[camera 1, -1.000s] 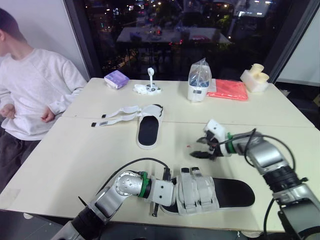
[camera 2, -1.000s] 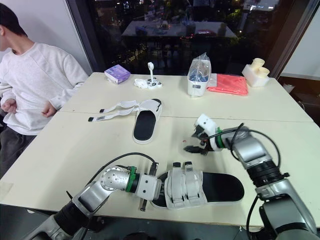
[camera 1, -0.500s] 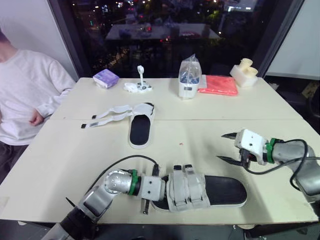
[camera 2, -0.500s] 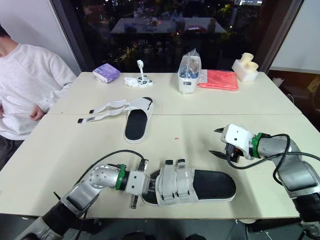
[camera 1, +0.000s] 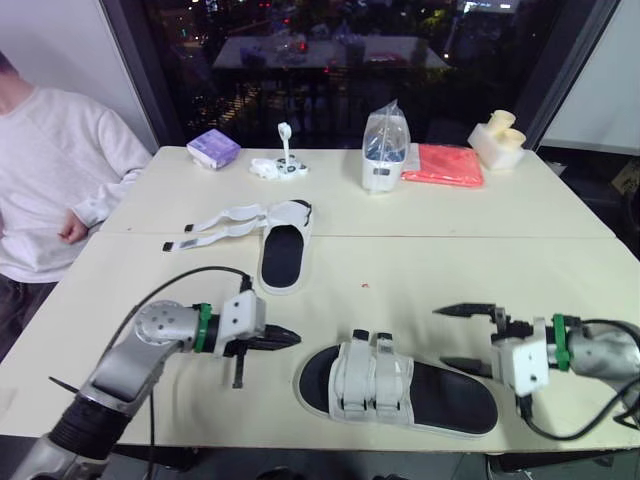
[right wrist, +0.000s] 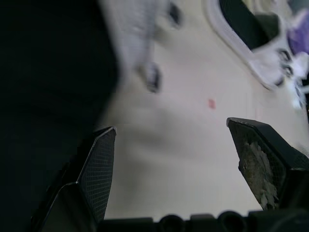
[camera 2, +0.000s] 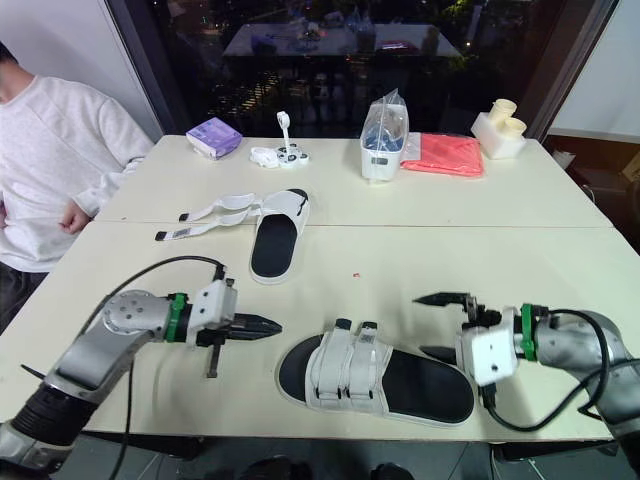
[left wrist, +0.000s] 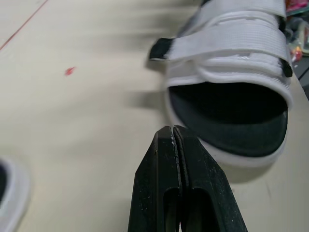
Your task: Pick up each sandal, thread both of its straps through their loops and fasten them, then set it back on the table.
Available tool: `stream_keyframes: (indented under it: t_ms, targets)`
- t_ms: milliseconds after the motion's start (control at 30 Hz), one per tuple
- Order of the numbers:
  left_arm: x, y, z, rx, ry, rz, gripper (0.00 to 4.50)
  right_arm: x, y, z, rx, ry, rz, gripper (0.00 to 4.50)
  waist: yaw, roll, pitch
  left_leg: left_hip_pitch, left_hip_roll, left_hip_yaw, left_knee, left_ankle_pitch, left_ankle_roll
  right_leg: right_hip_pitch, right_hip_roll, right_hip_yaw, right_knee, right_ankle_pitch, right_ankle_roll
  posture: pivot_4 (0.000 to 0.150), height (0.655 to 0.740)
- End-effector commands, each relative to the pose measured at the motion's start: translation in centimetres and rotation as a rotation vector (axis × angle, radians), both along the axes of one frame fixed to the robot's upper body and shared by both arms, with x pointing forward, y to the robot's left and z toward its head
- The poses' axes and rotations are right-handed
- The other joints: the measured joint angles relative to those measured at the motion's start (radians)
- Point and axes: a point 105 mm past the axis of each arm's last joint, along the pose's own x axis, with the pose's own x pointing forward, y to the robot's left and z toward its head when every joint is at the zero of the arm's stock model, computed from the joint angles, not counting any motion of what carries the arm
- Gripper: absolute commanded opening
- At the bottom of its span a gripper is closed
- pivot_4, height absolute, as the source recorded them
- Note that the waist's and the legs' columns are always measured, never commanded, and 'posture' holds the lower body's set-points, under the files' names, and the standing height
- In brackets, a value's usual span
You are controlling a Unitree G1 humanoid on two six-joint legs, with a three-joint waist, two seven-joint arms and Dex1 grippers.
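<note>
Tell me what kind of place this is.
Likely an office or lab room at night: pale tables pushed together, a tall dark window showing city lights, and a person seated alongside.

No readable text, brand or number anywhere, purple box (camera 1: 213,148) too small to read

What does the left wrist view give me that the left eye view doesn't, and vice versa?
Left wrist view: the left gripper seen close, fingers shut, aimed at the near sandal's toe opening. Left eye view: the far sandal with straps loose, the right gripper open, a person. Shared: the near sandal with both straps fastened, and the red speck on the table.
</note>
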Motion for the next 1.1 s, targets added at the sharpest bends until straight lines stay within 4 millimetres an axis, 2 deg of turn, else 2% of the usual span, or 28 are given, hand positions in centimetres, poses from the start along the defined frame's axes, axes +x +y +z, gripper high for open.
stream_keyframes:
  t_ms: [33,167,467,667,867,967,1100]
  targets:
    - [0.0,0.0,1.4,-0.042,-0.013,0.005,0.0,-1.6,1.0,1.2,-0.001,-0.104,0.115,3.96,0.0,0.0,0.0,0.0,0.0,0.0,0.0,0.0,0.0,0.0,0.0,0.0,0.0,0.0,0.0,0.15,0.74]
    - [0.1,-0.2,1.4,-0.053,-0.007,0.011,0.0,-2.3,1.9,0.2,-0.023,-0.156,0.189,3.96,0.0,0.0,0.0,0.001,0.001,0.0,0.0,0.001,-0.002,0.0,0.001,0.001,0.001,0.0,0.0,0.15,0.74]
    - [0.7,-0.7,1.8,-0.075,-0.019,0.027,0.0,-1.0,5.7,-2.0,0.007,-0.332,0.358,3.96,-0.001,0.0,0.0,0.002,0.002,0.0,0.0,0.003,-0.006,-0.001,0.003,0.003,0.004,0.0,-0.001,0.15,0.74]
    - [1.2,-0.5,1.9,-0.078,-0.032,0.058,0.0,-1.1,8.5,-2.7,0.06,-0.43,0.458,3.96,-0.003,0.0,0.0,0.002,0.002,0.0,0.0,0.004,-0.006,-0.001,0.004,0.004,0.004,-0.001,-0.001,0.15,0.74]
    - [1.4,-0.3,1.7,-0.071,-0.038,0.077,0.0,-1.7,9.8,-2.8,0.072,-0.487,0.525,3.96,-0.005,0.0,0.0,0.002,0.002,0.0,0.0,0.004,-0.007,-0.001,0.004,0.004,0.005,-0.001,-0.001,0.15,0.74]
    - [1.5,-0.3,1.6,-0.07,-0.041,0.082,0.0,-1.4,10.0,-2.9,0.057,-0.497,0.526,3.13,-0.007,0.0,0.0,0.002,0.002,0.0,0.0,0.005,-0.007,-0.001,0.004,0.004,0.007,-0.001,-0.002,0.15,0.74]
    - [1.6,-0.4,1.5,-0.071,-0.046,0.087,0.0,-0.9,10.1,-2.7,0.049,-0.507,0.515,1.01,-0.008,0.0,0.0,0.003,0.001,0.001,0.0,0.005,-0.008,-0.003,0.004,0.006,0.013,-0.004,-0.004,0.15,0.74]
